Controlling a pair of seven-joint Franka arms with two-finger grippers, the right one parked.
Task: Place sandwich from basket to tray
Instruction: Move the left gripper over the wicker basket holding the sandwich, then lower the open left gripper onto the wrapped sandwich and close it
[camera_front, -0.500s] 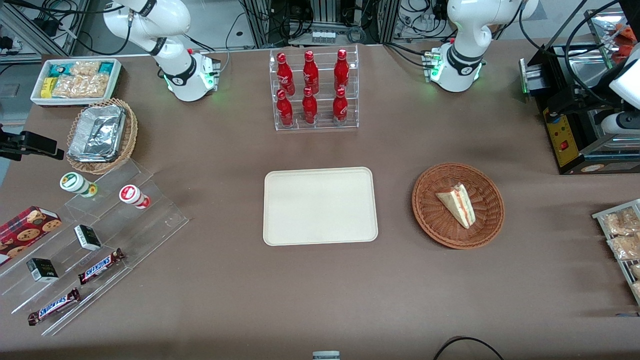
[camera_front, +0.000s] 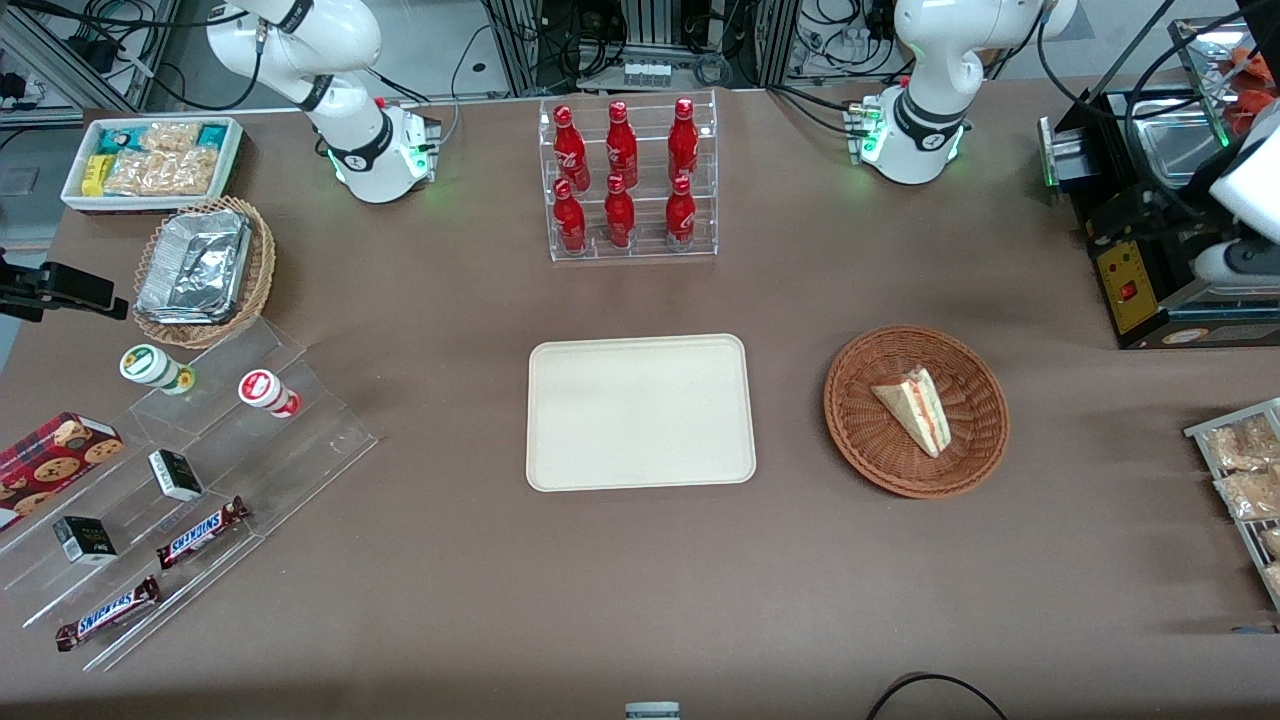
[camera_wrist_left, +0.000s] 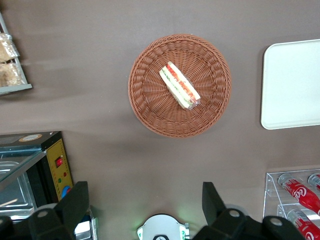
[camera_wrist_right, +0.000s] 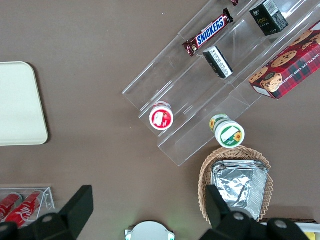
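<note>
The sandwich (camera_front: 915, 408) (camera_wrist_left: 180, 86), a pale wedge with red and green filling, lies in the round reddish-brown basket (camera_front: 860, 440) (camera_wrist_left: 150, 110). The cream tray (camera_front: 640, 412) (camera_wrist_left: 292, 85) lies flat and bare beside the basket, toward the parked arm's end. My gripper (camera_wrist_left: 144, 202) hangs high above the table, farther from the front camera than the basket and well apart from it. It is open, its two dark fingers (camera_wrist_left: 75, 205) spread wide with nothing between them. In the front view the arm's white wrist (camera_front: 1232, 262) and dark gripper show, at the working arm's end.
A black machine with a red switch (camera_front: 1140, 260) (camera_wrist_left: 55, 170) stands below my wrist. A clear rack of red bottles (camera_front: 628, 180) (camera_wrist_left: 300, 192) stands farther from the camera than the tray. A wire rack of snack packets (camera_front: 1240, 470) sits at the working arm's end.
The working arm's wrist has shifted slightly nearer to the front camera. The sandwich, basket and tray have not moved.
</note>
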